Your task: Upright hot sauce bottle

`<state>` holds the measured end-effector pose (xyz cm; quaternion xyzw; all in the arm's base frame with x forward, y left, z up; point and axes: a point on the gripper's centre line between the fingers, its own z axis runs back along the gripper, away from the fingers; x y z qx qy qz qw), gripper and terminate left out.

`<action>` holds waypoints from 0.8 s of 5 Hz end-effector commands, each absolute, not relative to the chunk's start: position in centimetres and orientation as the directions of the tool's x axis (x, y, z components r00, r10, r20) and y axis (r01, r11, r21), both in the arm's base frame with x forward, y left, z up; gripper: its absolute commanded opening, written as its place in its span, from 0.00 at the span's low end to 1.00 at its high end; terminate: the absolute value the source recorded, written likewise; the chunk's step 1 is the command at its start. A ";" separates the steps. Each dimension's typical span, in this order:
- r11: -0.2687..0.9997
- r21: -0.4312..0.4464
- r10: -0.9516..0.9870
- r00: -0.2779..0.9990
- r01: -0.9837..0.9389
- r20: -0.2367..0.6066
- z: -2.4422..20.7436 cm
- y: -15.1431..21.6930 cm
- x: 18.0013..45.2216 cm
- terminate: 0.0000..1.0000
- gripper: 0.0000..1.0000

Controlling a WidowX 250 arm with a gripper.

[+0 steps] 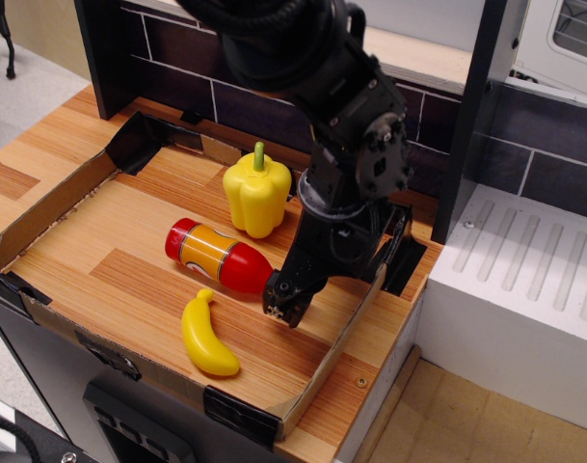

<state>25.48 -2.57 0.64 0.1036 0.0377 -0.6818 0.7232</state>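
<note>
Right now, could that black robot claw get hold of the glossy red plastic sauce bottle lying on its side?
Probably yes: the gripper sits right at the red bottle's cap end, with nothing between them.

We see the hot sauce bottle [216, 257] lying on its side on the wooden surface, not upright. It is glossy red plastic, with an orange-yellow label band around its middle bearing a white-and-red oval logo. Its flat base points toward the left and slightly back, while its tapered neck points right and forward, the cap end hidden from us.
</note>
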 end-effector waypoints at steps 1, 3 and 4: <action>0.040 0.127 -0.974 0.067 0.991 -0.216 1.4 -2.6 26.0 0.00 0.00; 0.080 0.123 -0.985 0.097 0.989 -0.141 2.8 -2.5 25.6 0.00 0.00; 0.088 0.140 -0.990 0.102 0.986 -0.101 5.0 -2.2 25.0 0.00 0.00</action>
